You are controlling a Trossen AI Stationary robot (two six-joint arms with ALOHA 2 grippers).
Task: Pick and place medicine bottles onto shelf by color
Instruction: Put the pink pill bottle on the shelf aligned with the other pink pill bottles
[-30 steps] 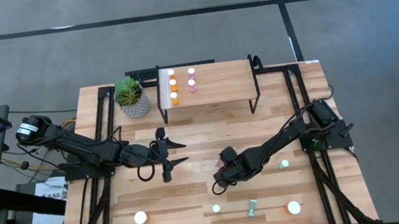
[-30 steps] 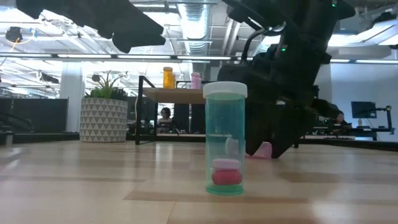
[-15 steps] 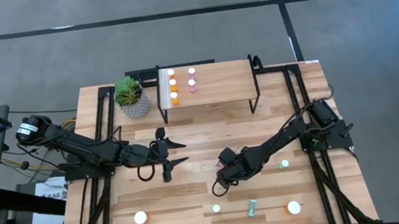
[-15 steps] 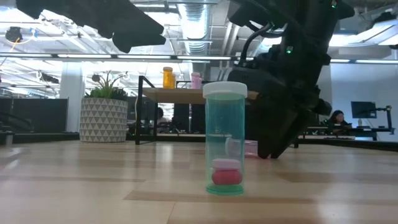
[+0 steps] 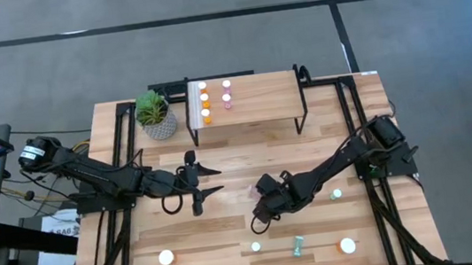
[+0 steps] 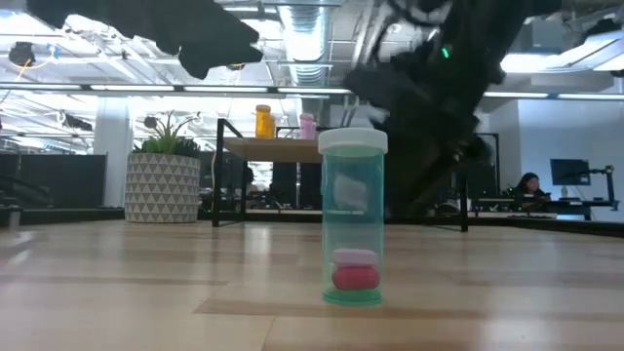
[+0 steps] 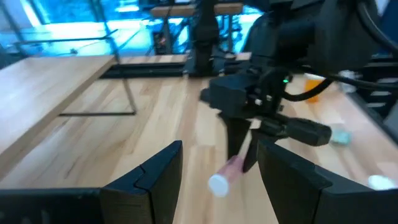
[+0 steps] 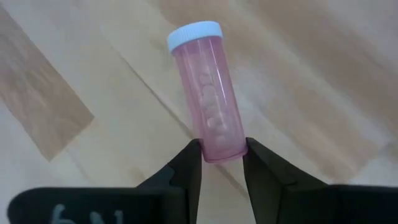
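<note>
- Since a second earlier, the right gripper [image 8: 222,163] had clamped onto the pink bottle [image 8: 209,93] and raised it off the tabletop [image 5: 222,165], near the table's middle.
- Its fingers pinched the bottle's base, white cap pointing away.
- Left gripper [image 5: 208,180] waited over the table's left-centre, jaws apart, holding nothing.
- Orange and pink bottles stood on the shelf [image 5: 255,103].

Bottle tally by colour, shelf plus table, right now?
Orange bottles: 5
Pink bottles: 3, including the held pink bottle in the right gripper
Teal bottles: 3
Total: 11
</note>
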